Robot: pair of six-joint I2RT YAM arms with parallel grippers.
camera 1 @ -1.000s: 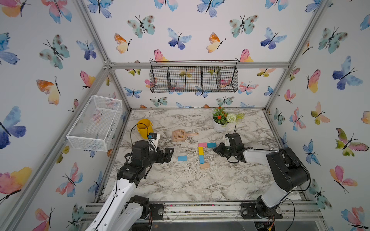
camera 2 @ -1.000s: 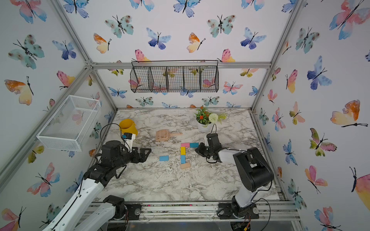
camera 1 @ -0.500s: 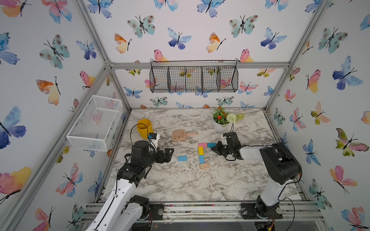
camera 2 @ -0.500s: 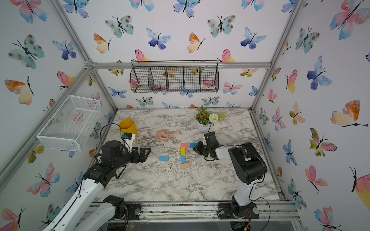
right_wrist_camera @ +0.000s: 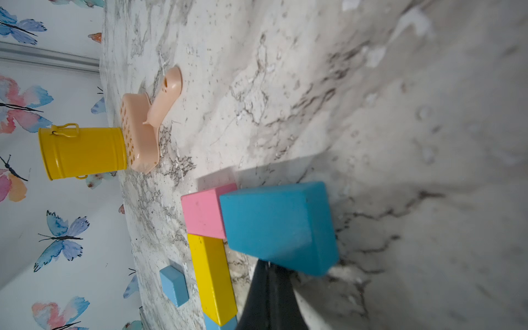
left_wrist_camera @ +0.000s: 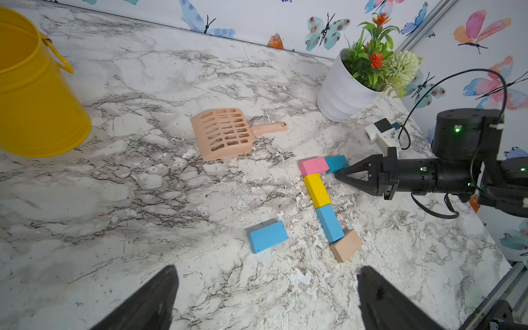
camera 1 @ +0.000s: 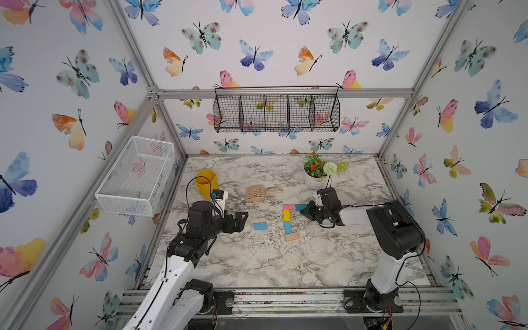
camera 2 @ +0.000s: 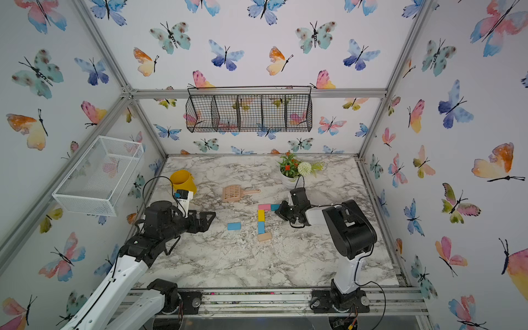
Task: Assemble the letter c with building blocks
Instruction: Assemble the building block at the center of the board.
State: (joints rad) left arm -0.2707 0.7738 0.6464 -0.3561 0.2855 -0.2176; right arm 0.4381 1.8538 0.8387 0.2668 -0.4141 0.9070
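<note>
Five building blocks lie in an angular line at mid-table: teal (camera 1: pixel 301 207), pink (camera 1: pixel 288 207), yellow (camera 1: pixel 286 215), light blue (camera 1: pixel 288 227) and tan wood (camera 1: pixel 292 237), the tan one skewed. Together they make a partial letter c. A second light blue block (camera 1: pixel 260 226) lies apart to the left. My right gripper (camera 1: pixel 306 211) is shut and empty. In the right wrist view its tip (right_wrist_camera: pixel 270 268) touches the teal block (right_wrist_camera: pixel 278 225) next to the pink one (right_wrist_camera: pixel 203 214). My left gripper (left_wrist_camera: pixel 267 270) hangs open short of the loose blue block (left_wrist_camera: pixel 267 236).
A peach slotted scoop (camera 1: pixel 258 193) lies behind the blocks. A yellow bucket (camera 1: pixel 206 183) stands back left and a white flower pot (camera 1: pixel 314 180) back right, just behind my right wrist. A white wire basket (camera 1: pixel 137 177) hangs on the left wall.
My right gripper, shut throughout, has slid left until its tip meets the teal block. The left arm and the blocks have not visibly moved.
</note>
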